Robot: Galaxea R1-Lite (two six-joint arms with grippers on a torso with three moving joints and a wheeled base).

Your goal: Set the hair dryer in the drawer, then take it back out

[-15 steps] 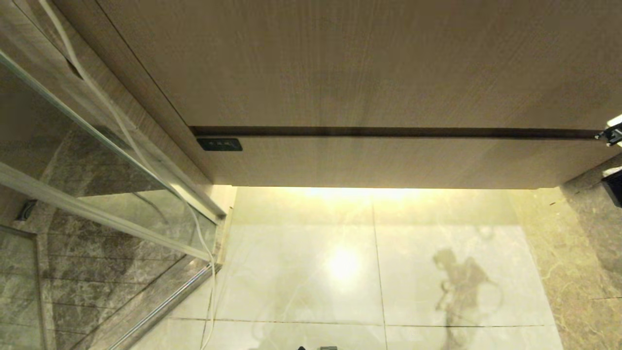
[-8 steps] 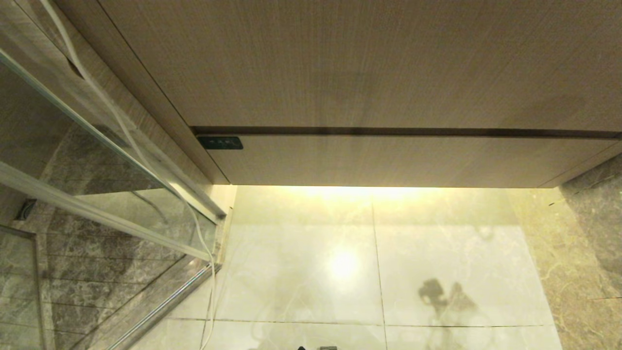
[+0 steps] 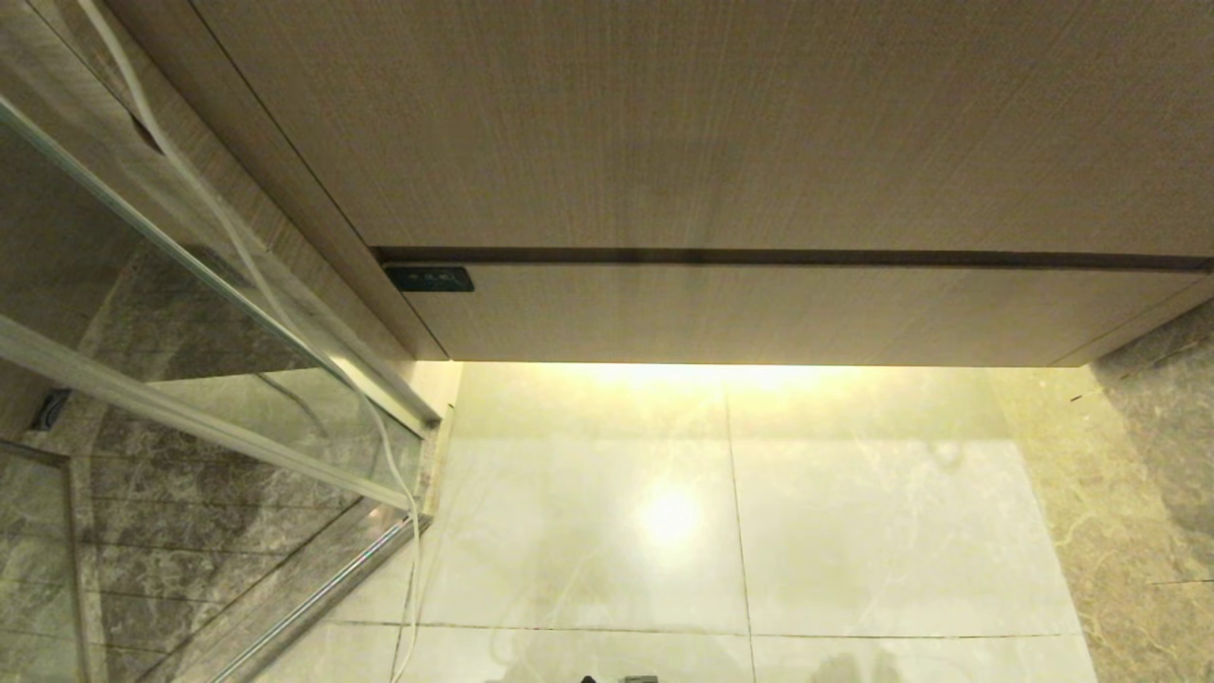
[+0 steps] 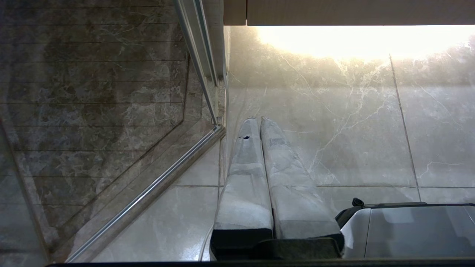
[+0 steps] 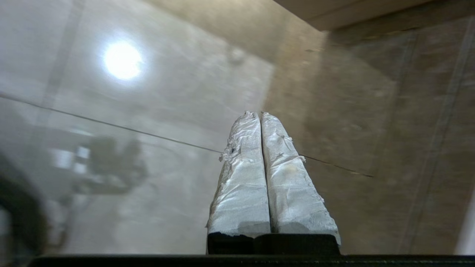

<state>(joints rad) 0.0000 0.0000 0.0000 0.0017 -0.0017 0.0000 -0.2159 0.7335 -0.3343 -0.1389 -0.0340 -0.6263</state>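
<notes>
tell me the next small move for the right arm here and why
Probably keep drawing the right gripper back from the closed drawer front. The drawer sits flush with its small dark label showing, the gripper is shut, empty and pointed at floor, and no hair dryer is in view.

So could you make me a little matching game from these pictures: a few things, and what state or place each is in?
Things:
1. drawer
2. left gripper
3. right gripper
4. white cord

States:
A. hangs down beside the glass door
B. pushed shut, dark label at its left end
C. shut, empty, over the floor beside the glass door's rail
D. shut, empty, over the floor near the dark marble wall

Pairs: 1-B, 2-C, 3-D, 4-A
</notes>
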